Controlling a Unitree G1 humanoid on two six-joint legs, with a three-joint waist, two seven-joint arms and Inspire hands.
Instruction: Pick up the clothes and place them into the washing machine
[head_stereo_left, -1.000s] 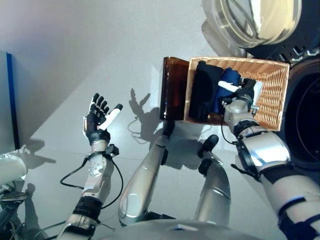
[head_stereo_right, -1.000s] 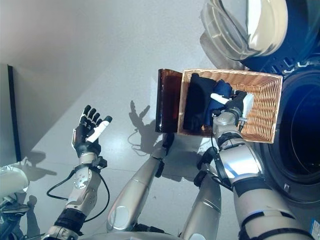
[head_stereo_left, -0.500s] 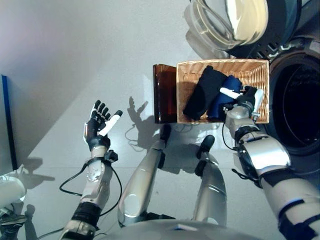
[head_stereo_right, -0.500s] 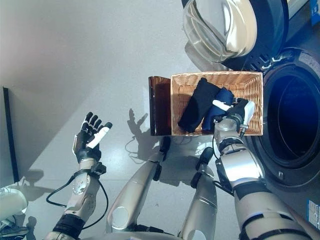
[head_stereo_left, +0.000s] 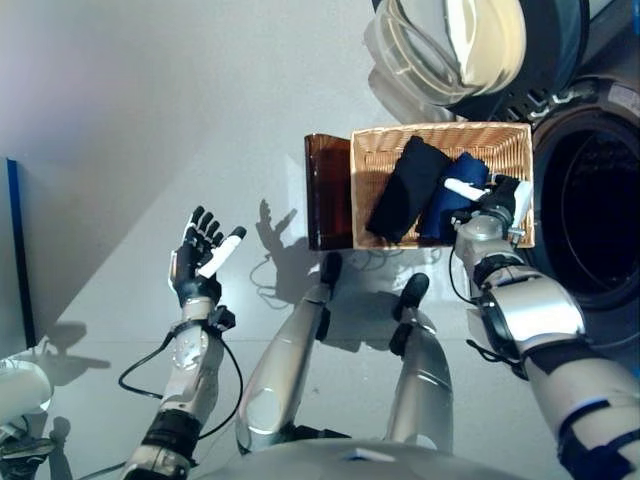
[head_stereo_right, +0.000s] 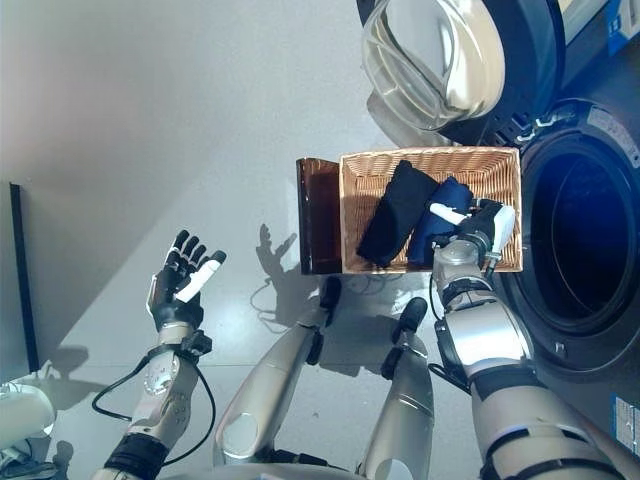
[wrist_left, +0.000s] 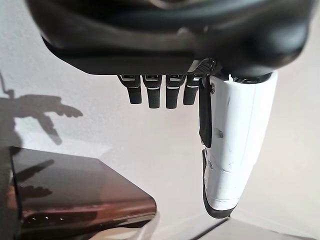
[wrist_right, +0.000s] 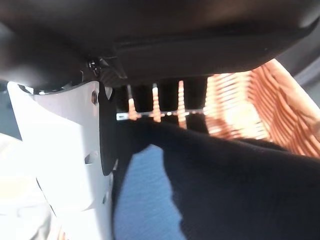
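left hand (head_stereo_left: 198, 258): mine, raised over the bare floor (head_stereo_left: 150, 120) on my left side, fingers (wrist_left: 152, 95) spread and straight, nothing in it; white-covered thumb sticks out.
right hand (head_stereo_right: 478, 228): mine, down in the wicker basket (head_stereo_right: 505, 170) at its right end, on top of the clothes. White thumb lies across the blue cloth. Cannot tell from the views whether my fingers here are closed on cloth or just resting.
clothes: two pieces, both in the basket. Black garment (head_stereo_left: 408, 185) lies diagonally in the middle; blue garment (head_stereo_left: 452, 185) is just beside it on the right, touching it, under my right hand.
right wrist view: dark cloth (wrist_right: 240, 190) fills the near field, blue patch beside it, basket weave past them.
basket: on the floor, in front of me, right of centre. A brown translucent box (head_stereo_left: 327, 190) sits against its left side.
washing machine (head_stereo_right: 575, 250): just right of the basket, drum opening dark. Door (head_stereo_right: 440, 60) is swung open, above the basket in the head views.
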